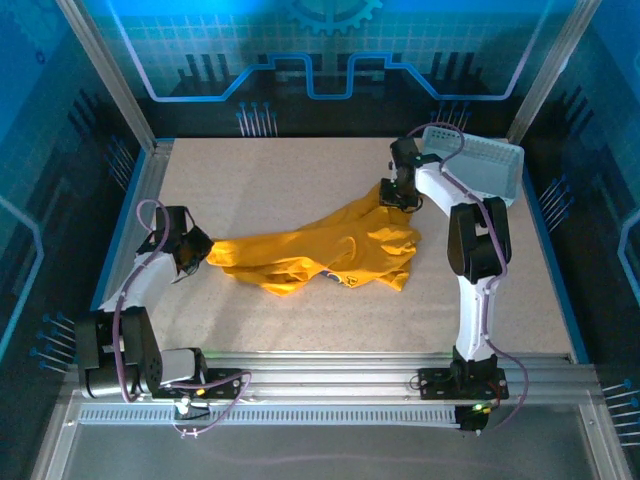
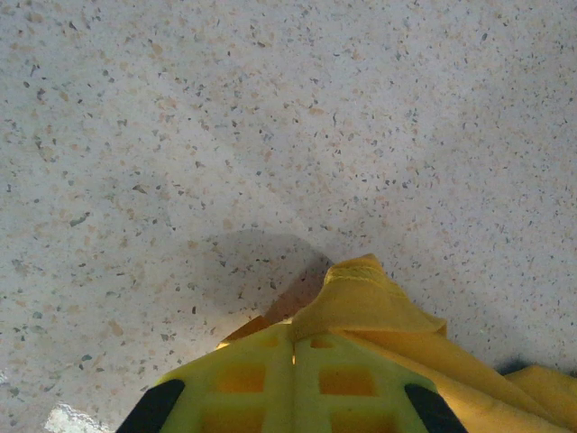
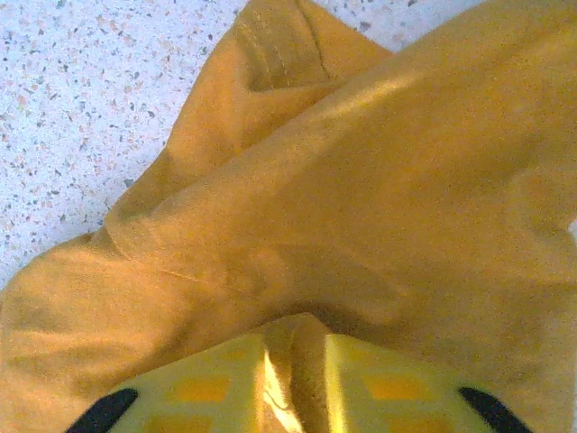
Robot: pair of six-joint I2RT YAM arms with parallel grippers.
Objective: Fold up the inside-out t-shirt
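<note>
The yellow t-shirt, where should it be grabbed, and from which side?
Probably its thin outer ends, not the bunched middle. The t-shirt lies drawn out: its left tip, pinched in the left gripper, suits a low approach from the left, its far right end one from the right.

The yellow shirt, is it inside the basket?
No, the shirt lies crumpled on the table, and the basket sits off at the far right corner.

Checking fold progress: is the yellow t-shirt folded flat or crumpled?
Crumpled, not folded: the t-shirt lies in a wrinkled heap on the table, left pincer at one end, right pincer at the other.
</note>
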